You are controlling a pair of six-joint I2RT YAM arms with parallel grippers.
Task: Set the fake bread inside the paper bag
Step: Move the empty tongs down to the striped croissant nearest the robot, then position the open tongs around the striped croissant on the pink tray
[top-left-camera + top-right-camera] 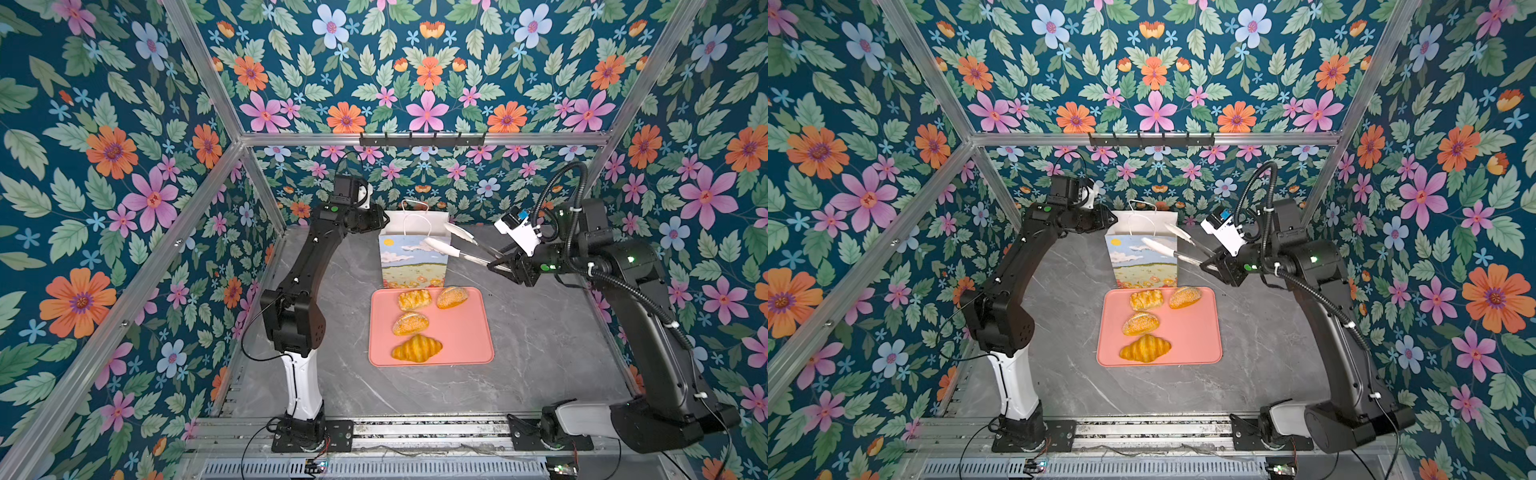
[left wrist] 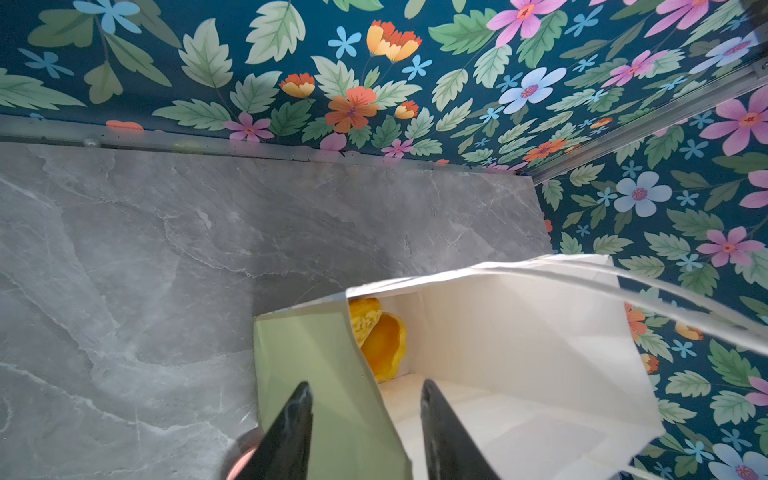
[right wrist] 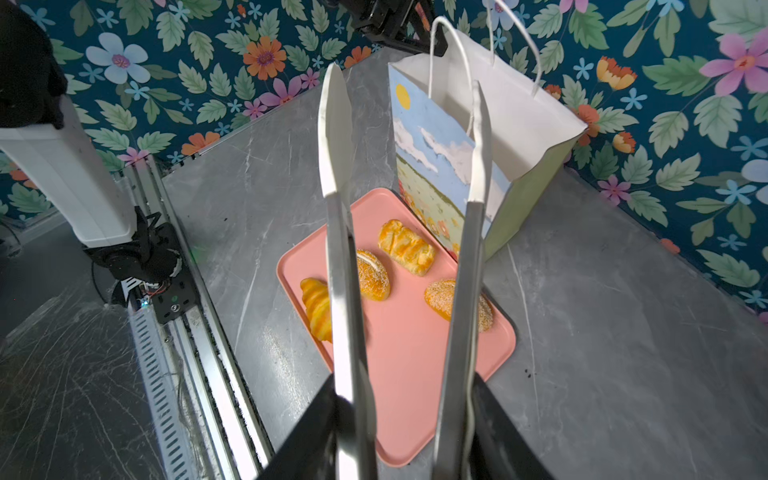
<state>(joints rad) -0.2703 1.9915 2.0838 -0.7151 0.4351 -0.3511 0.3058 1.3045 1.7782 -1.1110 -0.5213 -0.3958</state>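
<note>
Partly, the paper bag (image 2: pixel 519 332) hides fake bread (image 2: pixel 382 340) inside it.

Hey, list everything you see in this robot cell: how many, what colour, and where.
table: one, grey marble, underneath
tray: one, pink, table centre
paper bag: one, sky-and-meadow print, upright behind tray
croissant: one, golden, tray's near end
sesame rolls: two, golden-brown, on tray
lattice pastry: one, golden, tray's far end
bread in bag: two pieces visible, golden, bag bottom
tongs: one pair, metal with white tips, empty, by bag mouth
left gripper: one, black, fingers apart astride bag's side wall
right gripper: one, black, shut on tongs
</note>
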